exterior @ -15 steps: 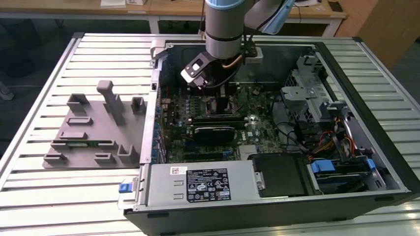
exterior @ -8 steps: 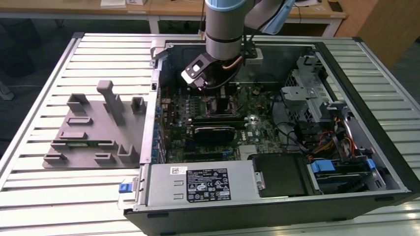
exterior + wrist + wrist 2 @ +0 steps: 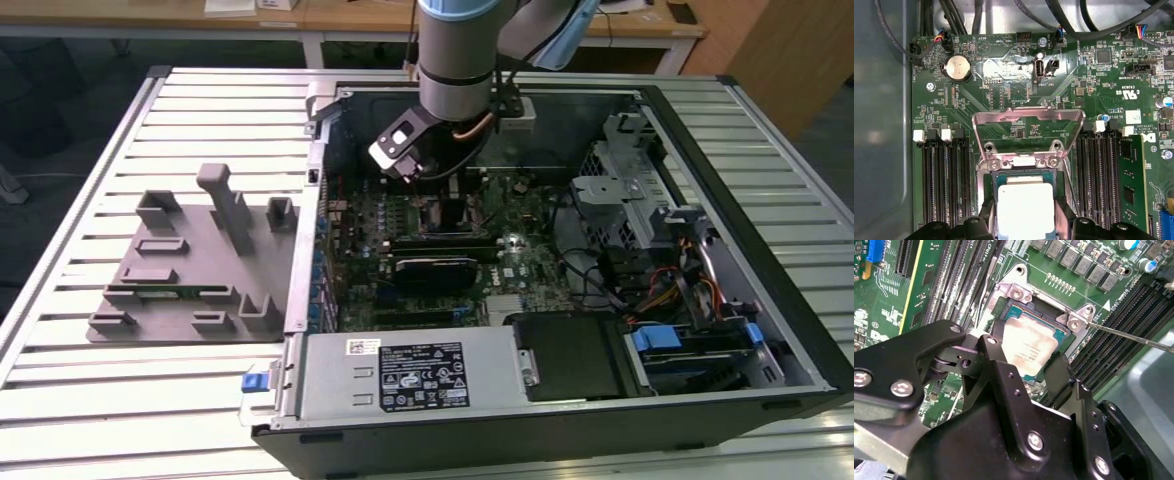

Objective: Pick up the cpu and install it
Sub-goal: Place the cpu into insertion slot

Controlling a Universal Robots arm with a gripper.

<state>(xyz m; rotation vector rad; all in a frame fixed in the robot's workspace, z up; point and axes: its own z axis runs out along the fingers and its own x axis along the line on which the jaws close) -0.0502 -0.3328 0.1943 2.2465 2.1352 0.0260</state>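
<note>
My gripper [image 3: 1027, 359] is closed on the cpu [image 3: 1025, 210], low centre in the first wrist view, inside the socket [image 3: 1019, 161] below the raised load plate [image 3: 1026, 116]. I judge this the seating step; it calls for the chip flat and square.

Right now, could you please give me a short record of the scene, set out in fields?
arm: reaching down into the open computer case
gripper: jaws closed against two opposite edges of the cpu
cpu position: metal top up, at the socket
load plate: raised open
seating: cannot tell whether the cpu is fully seated
</note>
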